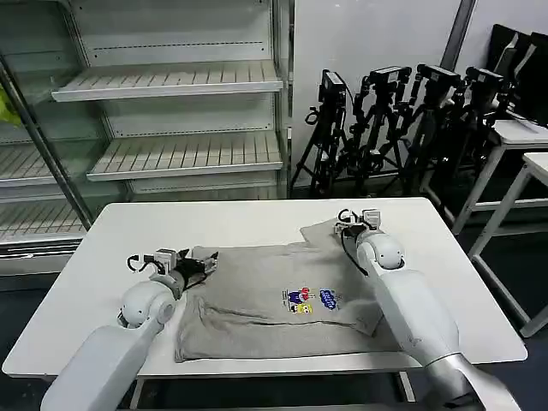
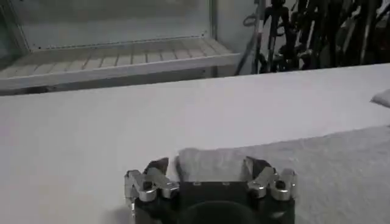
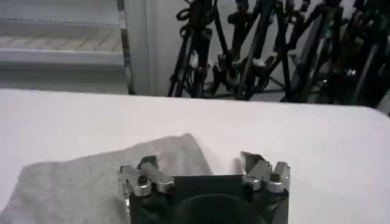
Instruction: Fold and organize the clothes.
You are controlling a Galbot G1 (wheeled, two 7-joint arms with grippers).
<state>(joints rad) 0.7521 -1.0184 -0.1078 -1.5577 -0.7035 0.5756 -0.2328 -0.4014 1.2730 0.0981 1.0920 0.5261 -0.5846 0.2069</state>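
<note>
A grey shirt [image 1: 282, 304] lies spread on the white surface [image 1: 257, 224], near the front edge, its small multicoloured print [image 1: 310, 299] facing up just right of centre. The left end effector [image 1: 199, 267] sits at about nine o'clock of the shirt, at the left sleeve; in the left wrist view its fingers [image 2: 157, 167] have a bunched fold of grey cloth [image 2: 210, 164] between them, though whether they touch the cloth cannot be told. The right end effector [image 1: 355, 221] is at about one o'clock of the shirt, at the right sleeve that pokes out toward the surface's far edge; in the right wrist view [image 3: 204, 165] its fingers are spread wide, one over the sleeve's corner [image 3: 103, 176], the other over bare surface, gripping nothing. Behind the surface stand bare white shelves [image 1: 171, 81] at eleven o'clock and black tripods [image 1: 402, 120] at one o'clock.
</note>
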